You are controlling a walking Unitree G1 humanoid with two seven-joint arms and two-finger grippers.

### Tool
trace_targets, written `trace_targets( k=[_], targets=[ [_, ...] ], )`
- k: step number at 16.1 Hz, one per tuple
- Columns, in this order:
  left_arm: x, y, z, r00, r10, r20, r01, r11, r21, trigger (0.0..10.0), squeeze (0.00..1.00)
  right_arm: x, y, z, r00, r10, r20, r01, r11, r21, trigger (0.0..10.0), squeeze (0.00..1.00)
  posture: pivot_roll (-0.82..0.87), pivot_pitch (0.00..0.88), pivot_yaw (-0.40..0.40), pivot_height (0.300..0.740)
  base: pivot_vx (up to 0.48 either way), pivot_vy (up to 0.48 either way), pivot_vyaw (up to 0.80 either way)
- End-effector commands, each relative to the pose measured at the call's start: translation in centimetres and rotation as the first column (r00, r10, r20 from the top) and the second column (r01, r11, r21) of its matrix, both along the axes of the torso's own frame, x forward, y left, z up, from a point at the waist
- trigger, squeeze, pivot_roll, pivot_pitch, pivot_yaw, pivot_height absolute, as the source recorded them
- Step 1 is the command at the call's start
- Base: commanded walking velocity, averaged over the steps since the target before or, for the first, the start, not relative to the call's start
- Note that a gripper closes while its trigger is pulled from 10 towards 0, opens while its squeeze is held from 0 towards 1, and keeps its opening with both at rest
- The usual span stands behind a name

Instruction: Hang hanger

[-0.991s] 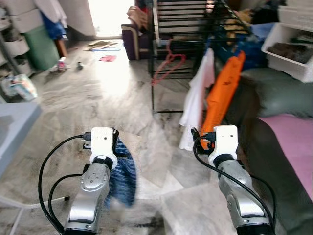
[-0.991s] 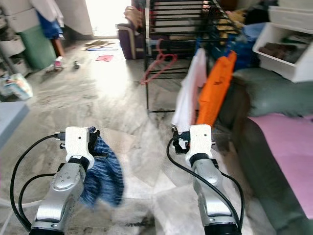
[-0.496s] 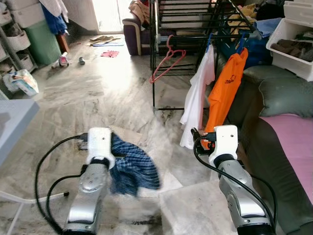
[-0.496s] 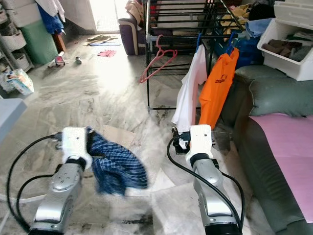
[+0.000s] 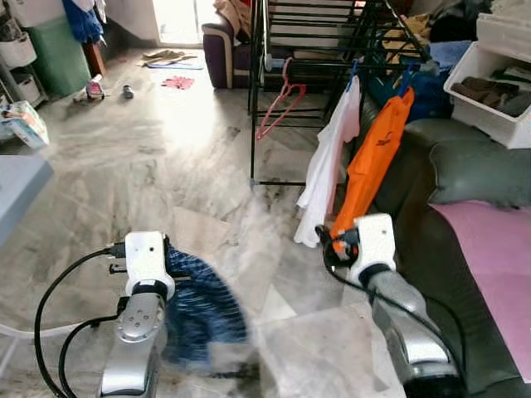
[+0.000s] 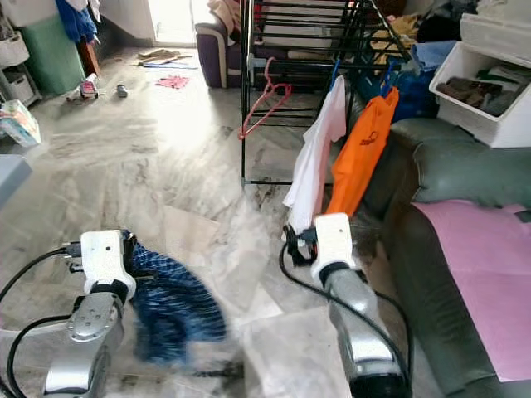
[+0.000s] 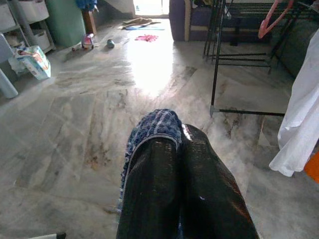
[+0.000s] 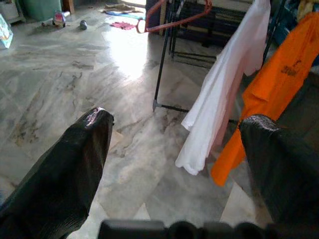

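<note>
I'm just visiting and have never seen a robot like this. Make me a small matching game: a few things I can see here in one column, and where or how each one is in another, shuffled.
Things
1. blue checked cloth
2. pink hanger
3. orange shirt
4. right claw

Where or how
A. fingers wide apart, holding nothing
B. hooked bare on the black drying rack
C. pinched in the shut left claw
D. hanging beside the white shirt

Pairs: 1-C, 2-B, 3-D, 4-A
</note>
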State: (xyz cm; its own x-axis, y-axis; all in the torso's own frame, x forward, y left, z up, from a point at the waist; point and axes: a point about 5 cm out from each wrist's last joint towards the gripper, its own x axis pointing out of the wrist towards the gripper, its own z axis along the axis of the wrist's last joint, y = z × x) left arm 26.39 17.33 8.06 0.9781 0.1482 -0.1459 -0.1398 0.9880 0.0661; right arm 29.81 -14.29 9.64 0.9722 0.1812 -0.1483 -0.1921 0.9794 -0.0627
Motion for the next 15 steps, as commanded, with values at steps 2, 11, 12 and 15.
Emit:
trace_targets(
  k=[2,11,12,15],
  targets=[
    [0.2,0.0,0.8,0.999,-0.003,0.043,0.003,1.000,0.006,10.0,0.00,0.4,0.0,0.4,1.000,-0.014,0.020,0.014,1.000,0.006,10.0,0.00,0.04,0.000,-0.049,0.740,0.000,0.000,0.00],
    [0.6,0.8,1.5,0.988,-0.117,0.101,0.116,0.993,0.022,10.0,0.00,-3.4,-3.5,0.5,0.980,-0.192,0.054,0.192,0.981,0.006,10.0,0.00,-0.01,0.000,0.011,0.740,0.000,0.000,0.00],
    [0.4,1.3,1.3,0.988,-0.122,0.099,0.119,0.992,0.029,10.0,0.00,-4.4,-3.8,0.4,0.981,-0.186,0.048,0.187,0.982,-0.004,10.0,0.00,-0.01,0.000,0.012,0.740,0.000,0.000,0.00],
    [-0.1,1.6,0.7,0.986,-0.138,0.091,0.135,0.990,0.039,10.0,0.00,-5.9,-4.7,-0.6,0.981,-0.192,0.005,0.192,0.981,-0.027,10.0,0.00,-0.01,0.000,0.012,0.740,0.000,0.000,0.00]
  ],
)
